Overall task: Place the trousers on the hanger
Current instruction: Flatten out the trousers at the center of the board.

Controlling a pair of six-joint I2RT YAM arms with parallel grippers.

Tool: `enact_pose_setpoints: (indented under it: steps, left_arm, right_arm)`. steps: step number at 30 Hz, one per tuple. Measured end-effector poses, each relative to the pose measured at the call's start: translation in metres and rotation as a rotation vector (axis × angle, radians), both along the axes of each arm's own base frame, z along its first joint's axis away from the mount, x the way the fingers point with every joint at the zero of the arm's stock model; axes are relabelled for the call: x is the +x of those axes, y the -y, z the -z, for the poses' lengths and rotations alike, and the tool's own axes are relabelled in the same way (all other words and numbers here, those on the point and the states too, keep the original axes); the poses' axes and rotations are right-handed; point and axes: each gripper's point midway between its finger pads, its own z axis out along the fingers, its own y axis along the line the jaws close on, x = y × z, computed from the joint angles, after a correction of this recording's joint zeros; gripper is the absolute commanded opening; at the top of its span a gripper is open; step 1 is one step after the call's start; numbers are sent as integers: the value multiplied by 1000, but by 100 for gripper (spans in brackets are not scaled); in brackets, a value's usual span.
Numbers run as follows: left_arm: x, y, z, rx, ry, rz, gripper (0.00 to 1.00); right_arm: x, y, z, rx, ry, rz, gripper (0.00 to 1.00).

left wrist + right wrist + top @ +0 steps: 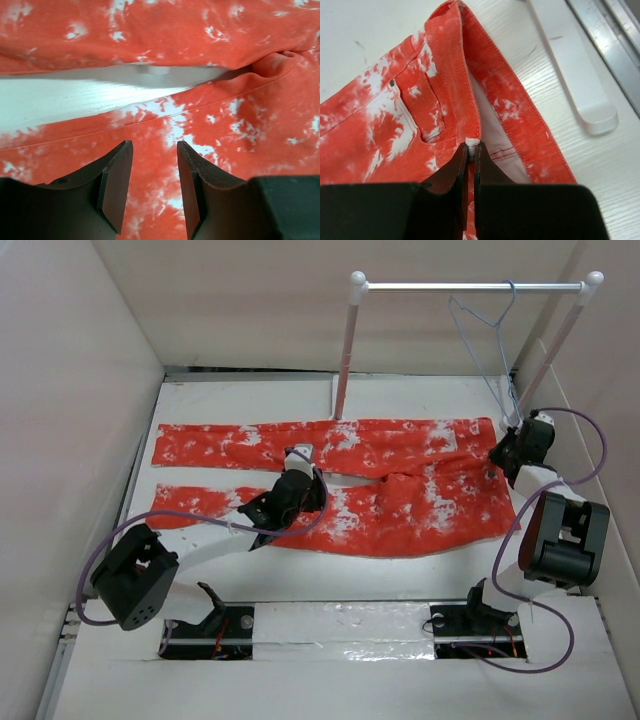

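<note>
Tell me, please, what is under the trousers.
The trousers lie flat on the white table, which shows in the gap between the legs. Anything beneath the cloth itself is covered and cannot be seen.

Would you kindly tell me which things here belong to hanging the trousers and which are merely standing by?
For the job: trousers, waistband pinched by the right gripper; hanger, nothing on it; left gripper, open over a leg.
Merely there: white rail stand; table.

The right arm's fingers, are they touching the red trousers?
Touching. The right wrist view shows the right fingers pinched shut on the trousers at the waistband edge, with cloth clamped between their tips.
</note>
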Motion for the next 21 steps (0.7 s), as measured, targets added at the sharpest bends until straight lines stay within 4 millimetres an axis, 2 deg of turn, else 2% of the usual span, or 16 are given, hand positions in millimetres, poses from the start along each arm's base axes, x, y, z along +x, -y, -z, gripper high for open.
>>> enact_pose_setpoints:
  steps: [1, 3, 4, 5, 6, 8, 10, 12, 13, 14, 15, 16, 19, 21]
  left_arm:
    - [1, -2, 1, 5, 0, -9, 40]
    - [2, -5, 2, 17, 1, -31, 42]
    - [3, -8, 3, 26, 2, -45, 44]
    - [5, -11, 3, 34, 4, -59, 45]
    - [6, -13, 4, 42, 7, -74, 45]
    - [10, -20, 4, 52, 12, -109, 45]
    - [15, -26, 5, 42, 5, -140, 44]
    - [25, -37, 4, 16, -3, -188, 41]
    - [30, -44, 4, -6, -4, -219, 36]
    - [35, -55, 4, -26, -7, -257, 34]
    - [36, -67, 6, -40, -14, -295, 31]
    - [37, -80, 8, -56, -20, -335, 21]
    - [35, -118, 4, -118, -21, -460, 0]
    - [33, -142, -3, -174, -12, -553, 0]
  right_arm:
    - [2, 3, 2, -5, -7, 11, 10]
    - [6, 7, 7, -12, -30, 29, 25]
    - [7, 6, 10, -15, -40, 31, 33]
    - [7, 5, 10, -20, -44, 36, 50]
    - [8, 4, 10, -26, -44, 38, 57]
    - [9, -4, 1, -46, -30, 27, 68]
    - [9, -24, -17, -60, 18, -13, 70]
    - [2, -53, -36, -73, 90, -74, 65]
    - [-5, -71, -43, -75, 122, -115, 57]
    - [-15, -91, -46, -72, 155, -164, 22]
    - [-23, -108, -47, -72, 175, -216, 5]
    - [-33, -124, -44, -60, 186, -256, 0]
    - [-63, -164, -24, -32, 174, -389, 0]
    - [-85, -195, -9, -10, 156, -498, 0]
